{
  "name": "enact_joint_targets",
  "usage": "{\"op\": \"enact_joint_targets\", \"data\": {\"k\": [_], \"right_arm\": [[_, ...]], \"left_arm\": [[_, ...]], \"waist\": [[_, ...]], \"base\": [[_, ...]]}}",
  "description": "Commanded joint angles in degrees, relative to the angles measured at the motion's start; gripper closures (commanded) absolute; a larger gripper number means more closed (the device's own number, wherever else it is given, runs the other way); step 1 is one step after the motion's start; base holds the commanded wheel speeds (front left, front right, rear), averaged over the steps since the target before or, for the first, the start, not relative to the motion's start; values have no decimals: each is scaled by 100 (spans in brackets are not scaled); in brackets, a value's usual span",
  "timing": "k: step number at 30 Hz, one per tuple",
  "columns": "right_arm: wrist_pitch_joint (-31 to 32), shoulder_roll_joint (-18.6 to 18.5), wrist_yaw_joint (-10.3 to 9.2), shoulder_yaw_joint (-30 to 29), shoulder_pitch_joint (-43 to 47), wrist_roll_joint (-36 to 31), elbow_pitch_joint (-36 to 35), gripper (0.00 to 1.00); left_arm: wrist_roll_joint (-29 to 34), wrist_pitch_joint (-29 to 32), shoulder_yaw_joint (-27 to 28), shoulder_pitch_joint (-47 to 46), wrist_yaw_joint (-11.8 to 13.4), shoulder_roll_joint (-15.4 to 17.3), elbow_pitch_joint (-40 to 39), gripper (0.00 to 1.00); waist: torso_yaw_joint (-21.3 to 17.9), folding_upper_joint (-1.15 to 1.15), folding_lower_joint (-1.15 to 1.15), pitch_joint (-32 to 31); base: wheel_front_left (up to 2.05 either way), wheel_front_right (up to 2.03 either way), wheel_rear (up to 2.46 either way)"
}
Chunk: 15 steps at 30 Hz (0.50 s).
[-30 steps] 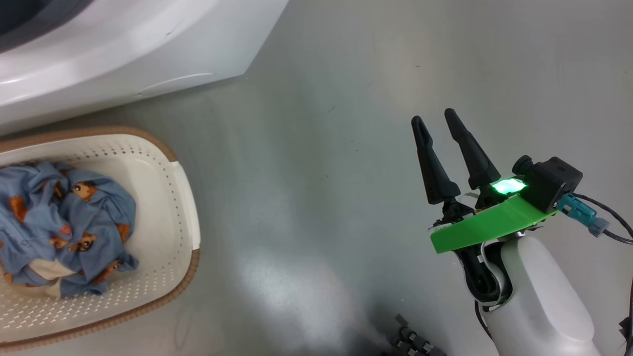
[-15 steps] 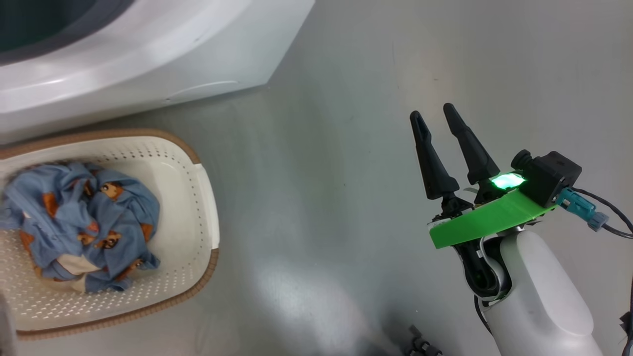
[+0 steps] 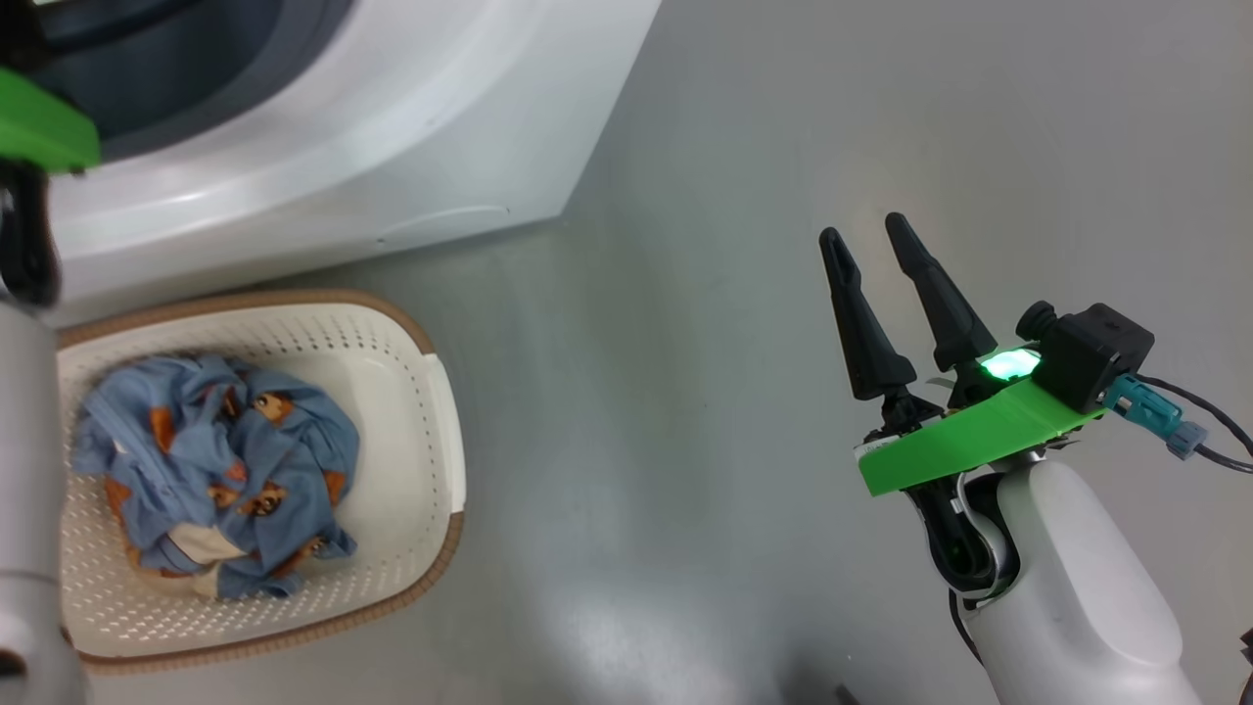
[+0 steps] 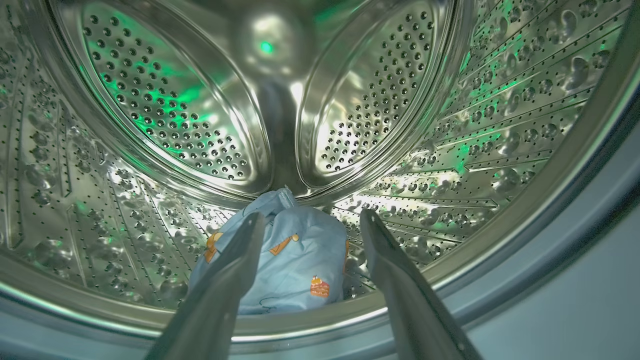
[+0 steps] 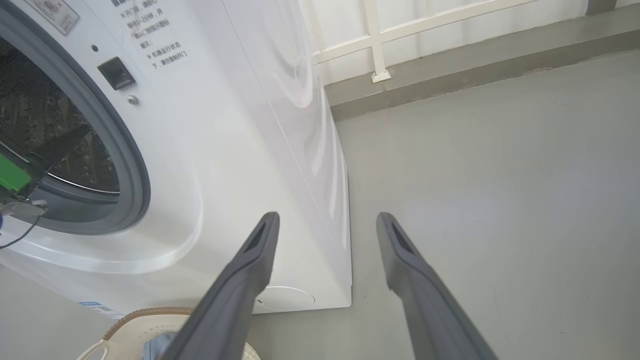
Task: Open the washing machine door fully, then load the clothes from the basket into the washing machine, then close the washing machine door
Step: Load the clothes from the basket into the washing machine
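Steel washing machine drum (image 4: 175, 115) lies just ahead of the left gripper (image 4: 312, 216), whose fingers (image 4: 220, 290) stand spread with one blue garment (image 4: 295, 260) loose beyond their tips, while the right gripper (image 3: 863, 228), also spread and empty, hovers with the basket (image 3: 431, 343) of clothes (image 3: 220, 470) well to its left.

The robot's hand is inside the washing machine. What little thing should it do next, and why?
Probably draw the left arm back out of the drum and over toward the basket. Its jaws stand open, one blue garment lies on the drum's floor ahead of them, not gripped, and more clothes wait in the basket.
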Motion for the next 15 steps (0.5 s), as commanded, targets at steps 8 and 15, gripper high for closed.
{"op": "enact_joint_targets", "data": {"k": [8,15], "right_arm": [[-68,-100,9,72,280,-16,-20,0],[-68,-186,9,94,379,-11,44,0]], "left_arm": [[-218,-23,33,1041,-18,207,-754,0],[-339,-23,63,1676,-18,144,-1183,0]], "waist": [[206,0,0,-545],[347,0,0,-852]], "base": [[0,0,0],[0,0,0]]}}
